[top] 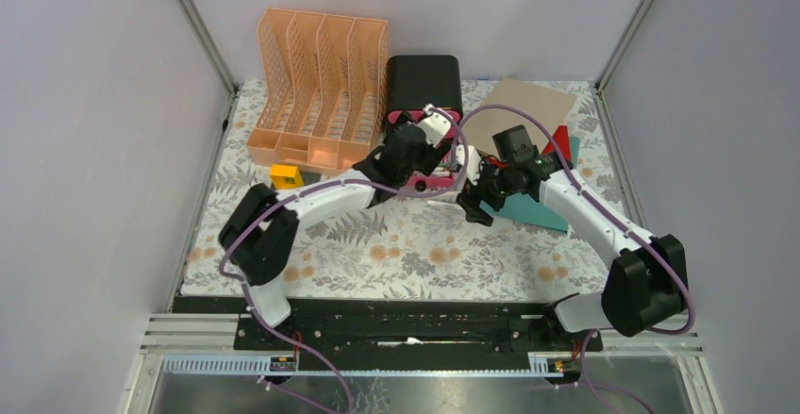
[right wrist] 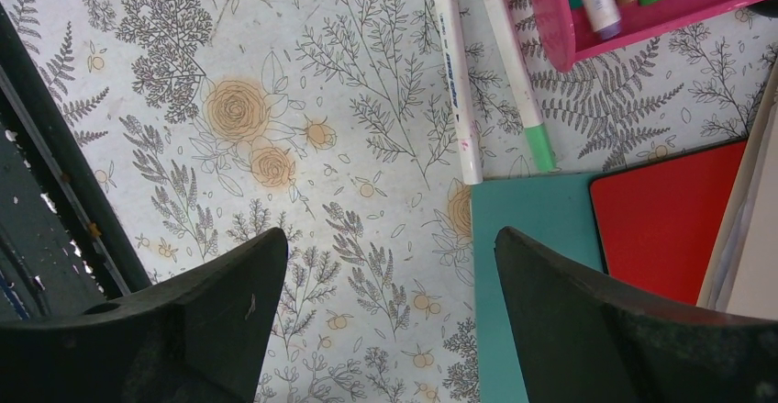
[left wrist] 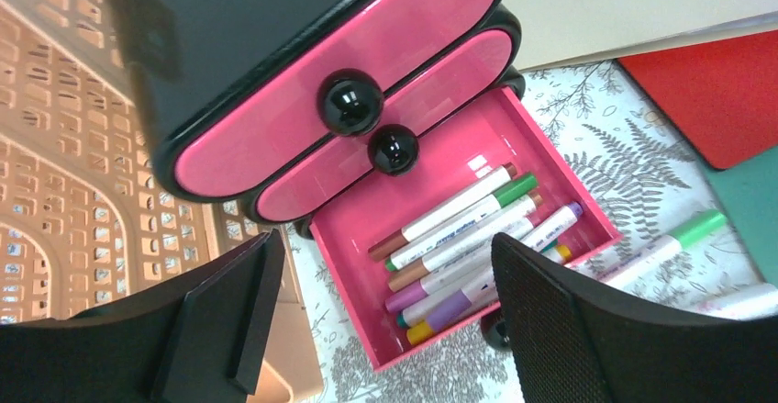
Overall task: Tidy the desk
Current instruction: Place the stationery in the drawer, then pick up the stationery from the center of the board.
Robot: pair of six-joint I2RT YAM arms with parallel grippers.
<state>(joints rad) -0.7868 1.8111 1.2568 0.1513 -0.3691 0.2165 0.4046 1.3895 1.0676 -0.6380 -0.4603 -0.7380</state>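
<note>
- While both arms reach over it, one desk (top: pixel 406 244) — fern-and-flower cloth — fills the metal frame and bears every item below.
- One orange file rack (top: pixel 321 84): four slots, far left corner.
- One black drawer box (top: pixel 423 82), just right of the rack: three pink fronts, upper two closed, lowest drawer (left wrist: pixel 459 155) pulled out.
- Three flat sheets overlapping at far right: brown board (top: pixel 524 107), red sheet (right wrist: pixel 665 219), teal sheet (right wrist: pixel 527 284).
- Two grippers: left gripper (left wrist: pixel 390 265) above the pulled-out drawer, right gripper (right wrist: pixel 390 247) above the cloth beside the teal sheet — both with fingers spread, grasping nothing.
- One small yellow block (top: pixel 287 176), just before the rack.
- Drawer markers (left wrist: pixel 459 238): at least six, side by side.
- Two loose markers on the cloth just outside the drawer: white marker (right wrist: pixel 457 82), green-capped marker (right wrist: pixel 516 72).
</note>
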